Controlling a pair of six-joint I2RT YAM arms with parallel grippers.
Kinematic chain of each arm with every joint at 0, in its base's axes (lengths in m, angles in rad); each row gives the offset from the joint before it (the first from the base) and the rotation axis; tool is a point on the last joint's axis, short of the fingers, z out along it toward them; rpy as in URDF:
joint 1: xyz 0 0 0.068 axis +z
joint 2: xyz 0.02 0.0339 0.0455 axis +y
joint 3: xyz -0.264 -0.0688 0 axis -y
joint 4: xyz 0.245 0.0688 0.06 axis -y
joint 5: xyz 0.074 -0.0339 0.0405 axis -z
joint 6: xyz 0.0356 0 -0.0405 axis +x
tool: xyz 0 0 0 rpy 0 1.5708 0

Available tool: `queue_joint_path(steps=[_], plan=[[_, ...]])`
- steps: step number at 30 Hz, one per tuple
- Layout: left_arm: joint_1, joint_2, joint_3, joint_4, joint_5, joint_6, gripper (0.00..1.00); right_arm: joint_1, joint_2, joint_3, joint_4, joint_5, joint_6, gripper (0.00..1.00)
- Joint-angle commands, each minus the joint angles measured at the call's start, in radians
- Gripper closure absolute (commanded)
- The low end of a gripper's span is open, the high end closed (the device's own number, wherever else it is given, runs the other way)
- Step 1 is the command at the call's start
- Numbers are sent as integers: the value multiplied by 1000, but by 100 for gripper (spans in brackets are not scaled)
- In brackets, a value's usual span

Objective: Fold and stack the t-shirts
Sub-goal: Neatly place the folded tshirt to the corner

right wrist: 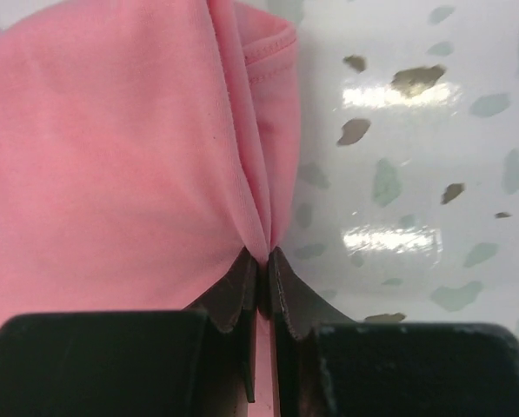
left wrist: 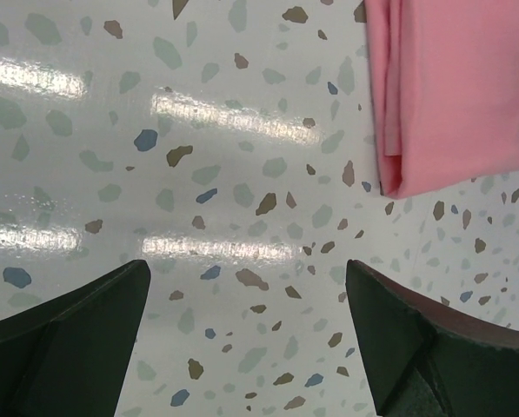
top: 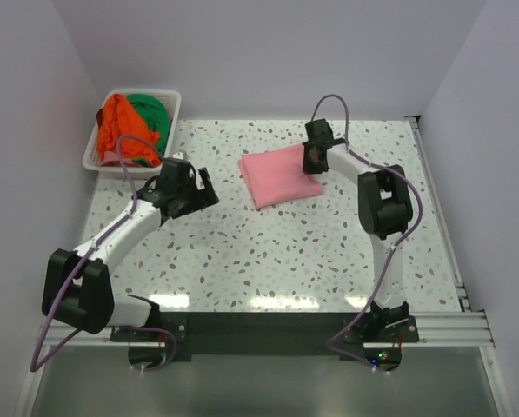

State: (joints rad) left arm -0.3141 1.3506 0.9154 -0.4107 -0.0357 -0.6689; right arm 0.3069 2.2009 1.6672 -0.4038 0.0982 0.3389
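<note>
Soft pink cotton t-shirt (top: 279,176) lay folded on the speckled table (top: 242,252), my right gripper (right wrist: 263,261) pinching its edge, my left gripper (left wrist: 246,339) wide open and empty; crumpled orange t-shirt (top: 120,130) and green t-shirt (top: 152,113) remained in the white slotted plastic basket (top: 176,102).

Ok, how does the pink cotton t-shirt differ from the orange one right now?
The pink cotton t-shirt lies folded on the speckled table; the orange t-shirt sits crumpled in the white slotted basket. The right gripper is shut on the pink one's edge; no gripper touches the orange one. Both are plain solid colours.
</note>
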Motion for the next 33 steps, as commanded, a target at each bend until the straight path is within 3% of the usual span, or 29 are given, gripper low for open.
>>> queue_joint_path(steps=[1, 22, 33], plan=[[6, 4, 46, -19, -55, 11, 0, -25, 60, 112, -116, 215, -81, 100], [6, 133, 155, -50, -102, 2, 0, -345, 330, 569, -168, 408, -196, 100], [6, 199, 220, -59, -104, 8, 0, -420, 376, 655, 9, 479, -363, 100]])
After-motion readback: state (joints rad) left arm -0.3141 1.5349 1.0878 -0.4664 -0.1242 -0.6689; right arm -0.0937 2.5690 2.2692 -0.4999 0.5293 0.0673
